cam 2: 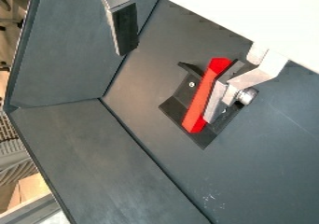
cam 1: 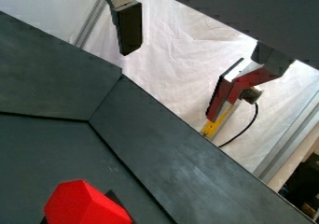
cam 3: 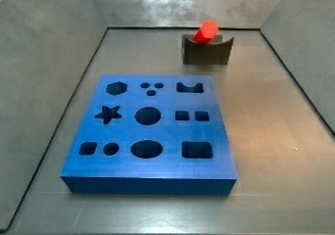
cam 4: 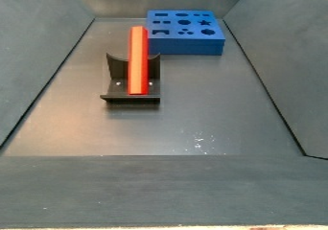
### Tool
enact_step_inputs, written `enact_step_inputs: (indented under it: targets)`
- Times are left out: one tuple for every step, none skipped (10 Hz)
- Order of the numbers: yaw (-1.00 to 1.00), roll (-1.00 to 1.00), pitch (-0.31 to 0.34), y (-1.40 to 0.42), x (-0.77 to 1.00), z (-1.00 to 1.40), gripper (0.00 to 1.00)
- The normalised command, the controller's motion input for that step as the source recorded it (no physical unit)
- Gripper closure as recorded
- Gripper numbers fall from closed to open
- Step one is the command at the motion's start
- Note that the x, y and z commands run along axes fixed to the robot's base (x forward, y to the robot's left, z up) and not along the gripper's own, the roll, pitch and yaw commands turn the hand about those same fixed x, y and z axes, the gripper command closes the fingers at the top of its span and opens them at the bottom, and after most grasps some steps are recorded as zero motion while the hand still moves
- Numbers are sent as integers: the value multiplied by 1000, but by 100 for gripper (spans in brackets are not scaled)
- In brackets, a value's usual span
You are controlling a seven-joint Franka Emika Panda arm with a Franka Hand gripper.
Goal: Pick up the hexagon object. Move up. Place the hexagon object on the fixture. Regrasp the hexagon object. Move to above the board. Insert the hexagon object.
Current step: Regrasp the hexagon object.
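Fingers (cam 2: 187, 50) wide, empty, aloft | red prism (cam 4: 136, 58) leaning on dark notched fixture (cam 4: 129, 88)

- In a side view the camera sits high, looking steeply down over the board (cam 3: 153, 132) close in front, toward the fixture (cam 3: 207, 51) farther back; the tool is out of frame.
- In a side view the camera sits high at the opposite end, looking down on the tray floor (cam 4: 193, 119), with the fixture (cam 4: 130, 88) near and the board (cam 4: 185, 31) behind it.
- Both side views share the fixture, the board and the hexagon object (cam 4: 136, 57).
- In both wrist views the cameras ride beside the tool (cam 2: 187, 58), looking past a finger (cam 1: 129, 28) from above.
- In a wrist view the fixture (cam 2: 197, 106) lies below the tool.
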Motion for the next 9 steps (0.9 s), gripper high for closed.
enact_step_inputs:
  targets:
    - [97, 134, 72, -47, 265, -22, 0]
    - [97, 134, 72, -47, 265, -22, 0]
    - [97, 134, 73, -46, 264, -22, 0]
    - [97, 134, 73, -46, 264, -22, 0]
    - [97, 134, 73, -46, 264, -22, 0]
    - [97, 134, 73, -46, 264, -22, 0]
    - [97, 134, 73, -46, 264, -22, 0]
    - [97, 134, 73, -46, 264, -22, 0]
    - [97, 134, 73, -46, 264, -22, 0]
